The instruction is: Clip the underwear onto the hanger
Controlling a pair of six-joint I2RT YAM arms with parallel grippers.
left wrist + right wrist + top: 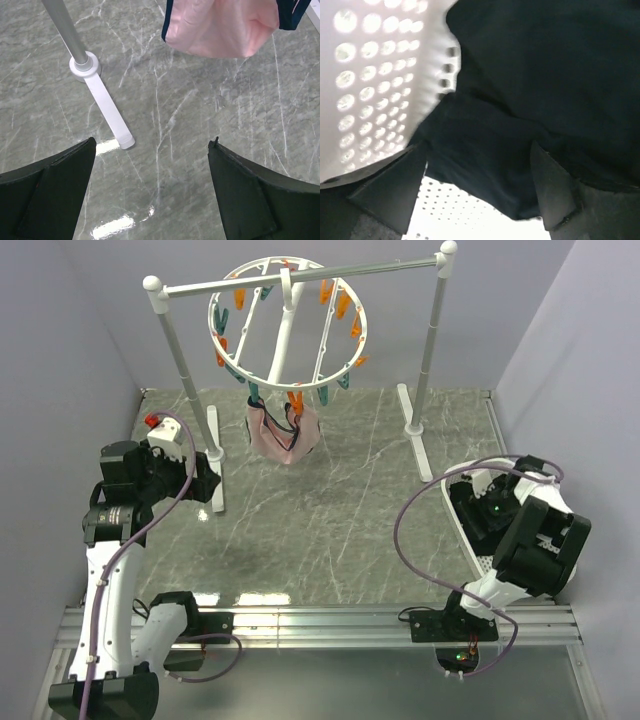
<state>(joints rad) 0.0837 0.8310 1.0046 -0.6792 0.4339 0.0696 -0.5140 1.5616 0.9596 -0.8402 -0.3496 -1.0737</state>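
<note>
Underwear [545, 75] against basket wall [365, 75]

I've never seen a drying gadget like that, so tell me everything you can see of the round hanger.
The hanger is a large round ring of white plastic with straight bars inside. Its top hook hangs over the top rail of the white stand at the back of the table. Orange and teal clothespins sit around its rim. A pink garment dangles from pins at its near edge.
</note>
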